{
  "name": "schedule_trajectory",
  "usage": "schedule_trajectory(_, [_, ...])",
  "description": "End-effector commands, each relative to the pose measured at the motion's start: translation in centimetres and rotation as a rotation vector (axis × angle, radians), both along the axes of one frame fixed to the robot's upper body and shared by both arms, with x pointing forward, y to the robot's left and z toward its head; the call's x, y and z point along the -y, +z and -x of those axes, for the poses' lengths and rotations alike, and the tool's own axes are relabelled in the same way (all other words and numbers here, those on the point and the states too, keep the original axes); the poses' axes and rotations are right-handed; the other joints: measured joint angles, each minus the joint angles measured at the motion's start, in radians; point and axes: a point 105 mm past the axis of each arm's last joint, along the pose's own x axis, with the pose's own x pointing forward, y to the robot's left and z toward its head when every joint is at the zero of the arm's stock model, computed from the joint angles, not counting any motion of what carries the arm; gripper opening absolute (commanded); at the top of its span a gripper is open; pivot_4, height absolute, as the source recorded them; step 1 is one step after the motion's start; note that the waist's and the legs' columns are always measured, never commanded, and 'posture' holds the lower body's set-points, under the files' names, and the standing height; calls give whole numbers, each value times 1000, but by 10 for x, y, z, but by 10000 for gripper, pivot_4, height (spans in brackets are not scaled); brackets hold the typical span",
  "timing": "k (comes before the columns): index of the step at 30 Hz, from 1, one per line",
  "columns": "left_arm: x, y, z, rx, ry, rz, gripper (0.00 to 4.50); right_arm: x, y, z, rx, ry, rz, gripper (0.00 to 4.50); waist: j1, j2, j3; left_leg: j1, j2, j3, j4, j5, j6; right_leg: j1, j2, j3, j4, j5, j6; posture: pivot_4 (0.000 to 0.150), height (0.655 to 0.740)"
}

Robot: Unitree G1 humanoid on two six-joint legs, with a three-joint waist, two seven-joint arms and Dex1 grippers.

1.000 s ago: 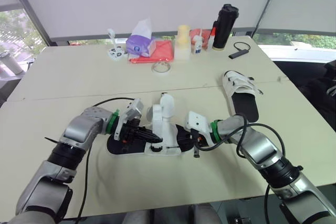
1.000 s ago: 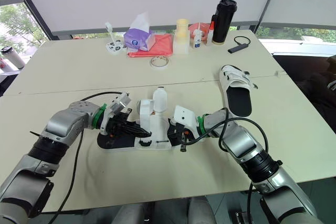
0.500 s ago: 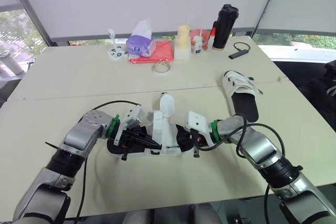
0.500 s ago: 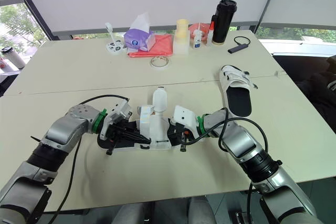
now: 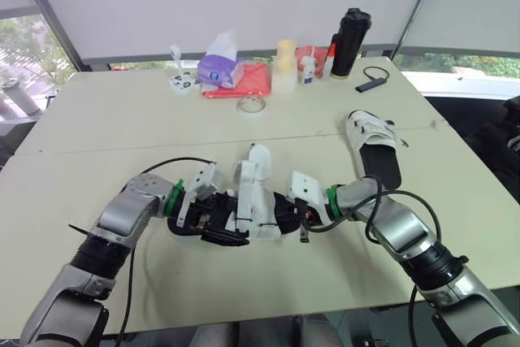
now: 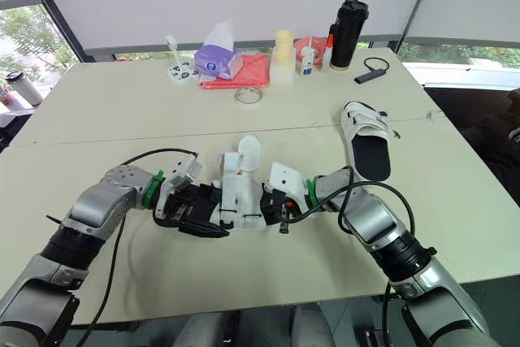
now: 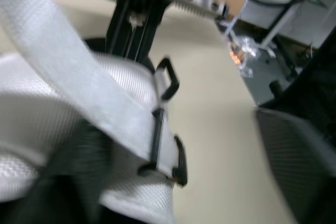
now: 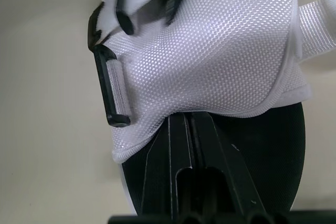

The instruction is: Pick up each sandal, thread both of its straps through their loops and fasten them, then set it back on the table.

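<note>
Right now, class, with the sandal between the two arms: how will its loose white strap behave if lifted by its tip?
The strap will probably flop, since it is thin woven webbing that bends above the sandal. It likely weighs little and would hinge at its black loop, so the tip may wander.

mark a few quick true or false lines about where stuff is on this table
1. The near sandal is between the left gripper and the right gripper. True.
2. The second sandal lies on the robot's left. False: it lies on the right.
3. A black bottle stands near the far edge of the table. True.
4. The tape roll sits on the red cloth. False: it lies on bare table in front of the cloth.
</note>
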Motion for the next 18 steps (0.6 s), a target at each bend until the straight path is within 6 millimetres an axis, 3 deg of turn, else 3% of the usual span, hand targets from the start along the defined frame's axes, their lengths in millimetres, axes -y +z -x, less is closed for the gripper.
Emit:
schedule_trajectory(1, [-5, 32, 1, 37, 43, 76, 44262, 5, -14, -2, -29, -36, 51, 0, -1, 0, 0, 0, 0, 0, 0, 0, 0, 0, 0, 0, 0, 0, 0, 1500, 7400])
schedule_trajectory(4, [-15, 48, 6, 15, 84, 104, 44262, 6, -15, -1, -31, -37, 50, 0, -4, 0, 0, 0, 0, -1, 0, 0, 0, -1, 0, 1, 1, -1, 1, 1500, 7400])
schedule_trajectory(7, [-26, 50, 13, -9, 123, 90, 44262, 5, -15, -1, -33, -37, 49, 0, -5, 0, 0, 0, 0, -1, -1, 0, 0, -1, 0, 1, 2, -2, 3, 1500, 7400])
schedule_trajectory(13, [-49, 13, 53, -147, 130, -53, 44262, 4, -16, 0, -35, -33, 46, 0, -6, 0, 0, 0, 0, -1, -1, 0, 0, -2, -1, 2, 2, -2, 1, 1500, 7400])
schedule_trajectory(18, [-50, -2, 70, -191, 127, -78, 44262, 4, -17, 1, -36, -30, 46, 0, -2, 0, 0, 0, 2, -1, -1, -2, -3, -3, -3, 2, 2, -3, -1, 1500, 7400])
